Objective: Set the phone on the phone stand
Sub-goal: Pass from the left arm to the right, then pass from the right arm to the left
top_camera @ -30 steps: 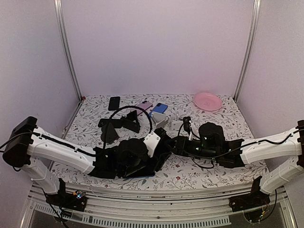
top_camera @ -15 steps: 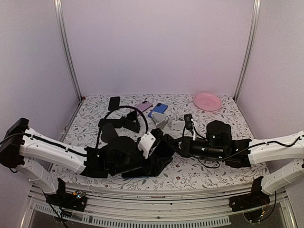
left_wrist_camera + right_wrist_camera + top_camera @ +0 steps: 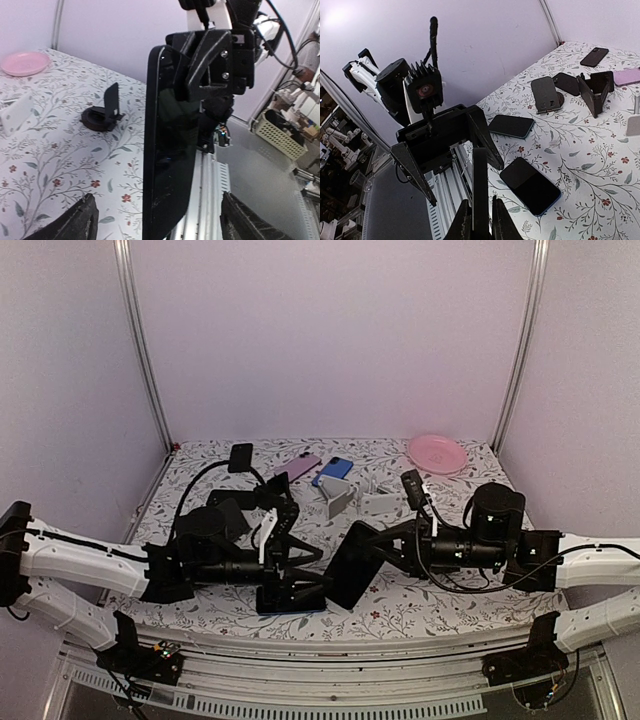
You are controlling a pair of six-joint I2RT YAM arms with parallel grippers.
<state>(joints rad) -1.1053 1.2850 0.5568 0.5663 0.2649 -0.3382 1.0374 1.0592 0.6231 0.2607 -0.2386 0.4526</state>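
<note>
Black phone [image 3: 167,150] x1 upright, pinched by R fingers [image 3: 463,222] | L fingers [image 3: 75,225] wide, empty | ≥4 more phones [image 3: 240,457] flat | pink plate [image 3: 436,453] x1 | floral table [image 3: 470,490], lilac walls [image 3: 330,340]

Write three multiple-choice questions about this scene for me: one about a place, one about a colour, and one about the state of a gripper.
1. Where on the flower-patterned table does the round pink plate stand?
A. near left corner
B. far right corner
C. between the two arms

2. What colour is the flat glass-faced phone that the right gripper pinches by its edge?
A. lilac
B. blue
C. black

3. In what state is the left gripper?
A. open, holding nothing
B. shut on the phone
C. shut on a stand

Answers:
1 B: the plate sits at the back of the table, on the right.
2 C: its face and rim look black in the left wrist view.
3 A: its jaws stand wide apart.
</note>
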